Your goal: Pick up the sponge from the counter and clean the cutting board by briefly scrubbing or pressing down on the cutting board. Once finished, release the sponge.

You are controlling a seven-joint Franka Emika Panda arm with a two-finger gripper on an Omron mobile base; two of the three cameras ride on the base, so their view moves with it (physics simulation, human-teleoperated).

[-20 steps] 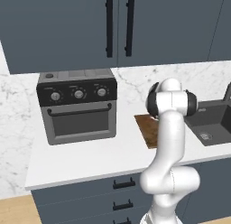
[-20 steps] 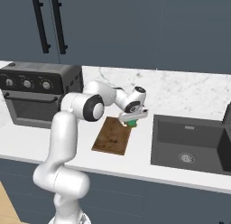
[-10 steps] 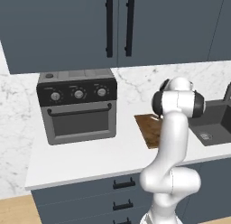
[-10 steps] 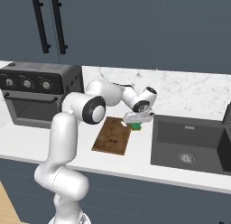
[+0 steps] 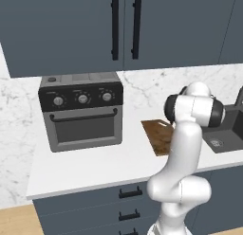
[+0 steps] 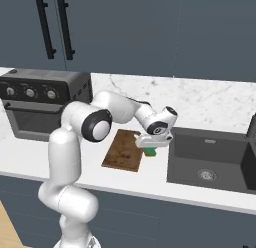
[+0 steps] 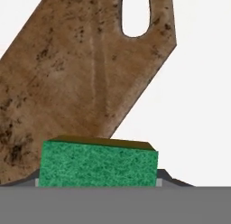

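- The tool (image 6: 151, 143) pinches the sponge (image 6: 150, 151), green face showing, at the cutting board's (image 6: 123, 150) sink-side edge near the handle-hole end.
- The board's bare wood lies beside the sponge, toward the toaster oven (image 6: 40, 103); its long axis runs from the bench's (image 6: 30, 159) front edge toward the wall.
- The sink (image 6: 210, 162) sits just beyond.

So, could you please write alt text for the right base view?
The white arm's gripper holds the green sponge just off the cutting board, on the white counter between toaster oven and sink.
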